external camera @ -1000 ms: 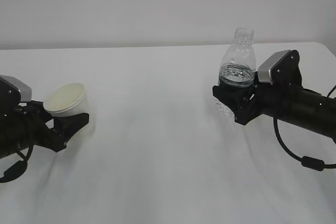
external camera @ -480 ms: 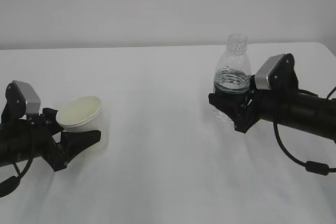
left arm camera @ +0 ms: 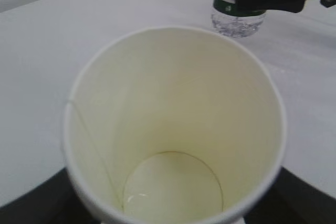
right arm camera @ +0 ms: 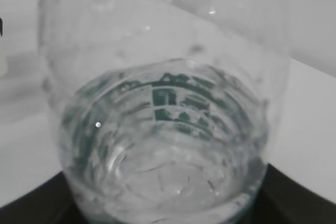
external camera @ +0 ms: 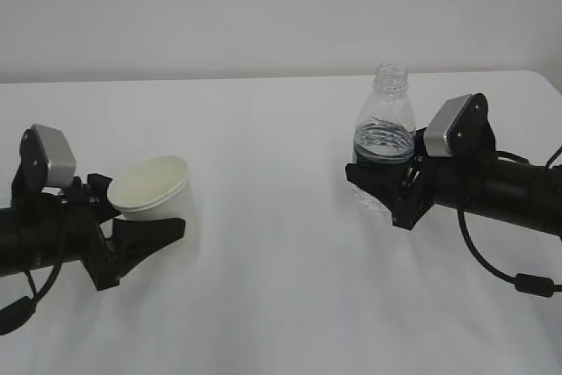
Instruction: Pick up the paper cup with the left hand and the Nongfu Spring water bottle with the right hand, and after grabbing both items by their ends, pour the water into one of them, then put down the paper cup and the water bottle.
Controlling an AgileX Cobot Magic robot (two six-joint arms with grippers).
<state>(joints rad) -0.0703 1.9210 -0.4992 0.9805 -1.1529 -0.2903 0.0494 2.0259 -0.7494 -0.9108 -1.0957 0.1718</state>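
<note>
While your left hand (external camera: 132, 226) grips the paper cup (external camera: 154, 189) mouth-up and your right hand (external camera: 386, 183) clamps the upright water bottle (external camera: 384, 133), they sit well apart, bottle to the cup's right.

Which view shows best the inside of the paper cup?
The left wrist view: it looks straight into the paper cup, down to its bottom. The exterior view shows the cup tilted, only part of the inside. The right wrist view does not show it.

My exterior camera looks across the table (external camera: 281, 217) from its near edge toward the far edge, slightly downward. My left wrist camera peers closely into the paper cup (left arm camera: 173, 129), catching the water bottle (left arm camera: 236, 3) that fills my right wrist view.
</note>
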